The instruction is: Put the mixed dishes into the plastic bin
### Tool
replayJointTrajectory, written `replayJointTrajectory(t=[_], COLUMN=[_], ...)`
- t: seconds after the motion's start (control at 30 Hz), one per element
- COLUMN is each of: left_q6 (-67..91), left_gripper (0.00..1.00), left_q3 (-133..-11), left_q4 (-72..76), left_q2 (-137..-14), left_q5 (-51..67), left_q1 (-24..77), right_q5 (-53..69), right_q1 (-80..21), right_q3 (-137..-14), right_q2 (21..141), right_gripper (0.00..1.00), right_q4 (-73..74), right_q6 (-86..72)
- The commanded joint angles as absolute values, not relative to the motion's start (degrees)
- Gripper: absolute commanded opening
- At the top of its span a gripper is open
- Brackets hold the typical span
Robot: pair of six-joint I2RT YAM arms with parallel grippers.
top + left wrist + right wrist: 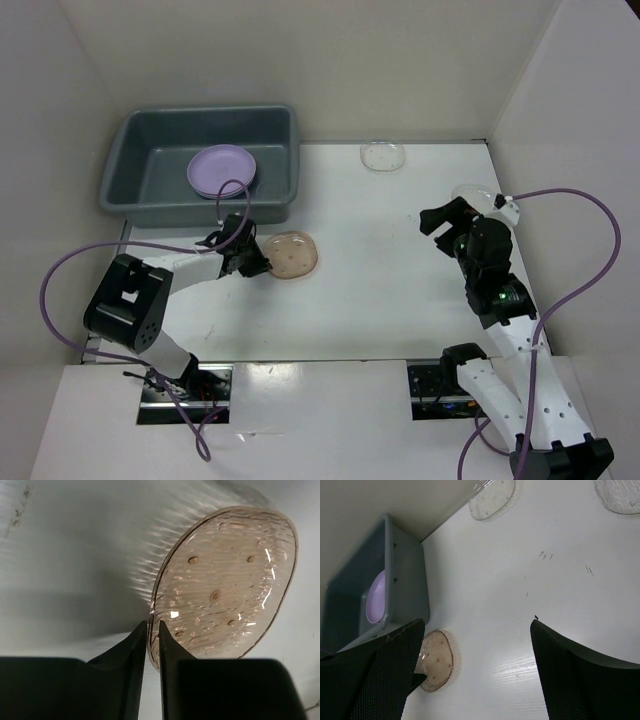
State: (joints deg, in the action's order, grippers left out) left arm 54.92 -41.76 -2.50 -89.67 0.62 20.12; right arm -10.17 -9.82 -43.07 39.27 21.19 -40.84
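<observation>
Left wrist: ribbed, speckled tan dish point(225, 585), rim within black left gripper point(153, 626).

Lavender plate point(222, 168) inside gray bin point(160, 208); tan speckled dish point(292, 254) beside bin; clear bowl point(382, 156) apart.

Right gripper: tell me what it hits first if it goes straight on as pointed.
Most likely the bare table, between the tan dish and the clear bowls. The right gripper stands open and empty. Depth is unclear.
</observation>
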Motion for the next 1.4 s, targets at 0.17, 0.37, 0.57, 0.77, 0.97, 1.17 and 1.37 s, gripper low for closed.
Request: replayJointTrajectory(t=[0.17,0.37,0.57,0.77,0.97,1.17,1.37], left_q6=[56.1,51.2,44.9,48.4,47.4,45.1,44.6], left_gripper=[0.0,0.0,0.0,0.0,0.0,0.0,0.0], left_q3=[-44.3,-51.6,-64.4,-79.0,-88.0,-93.1,-93.8], left_q4=[-0.5,-7.6,-13.6,-11.7,-14.1,-15.5,-16.5], left_q2=[-91.1,-88.3,-91.1,-93.4,-96.6,-100.8,-107.4], left_q5=[0.3,6.4,20.5,19.4,5.4,-1.2,-7.7], left_q1=[20.2,22.0,28.6,25.6,15.0,2.9,-2.4], right_q5=[-11.9,-12.5,-14.3,-16.3,-18.8,-20.7,-19.6], right_q1=[-9.6,-9.6,-9.6,-9.6,-9.6,-9.6,-9.6], right_q3=[-45.6,-46.1,-47.8,-47.3,-46.8,-45.7,-45.2], right_q2=[39.9,40.5,39.2,35.4,29.7,25.0,24.4], right_gripper=[0.91,0.91,0.91,0.91,0.94,0.99,0.99], right_q4=[20.0,18.9,17.8,16.7,17.7,20.7,22.6], right_q6=[-40.1,-40.1,-40.7,-42.3,-42.8,-42.8,-43.9])
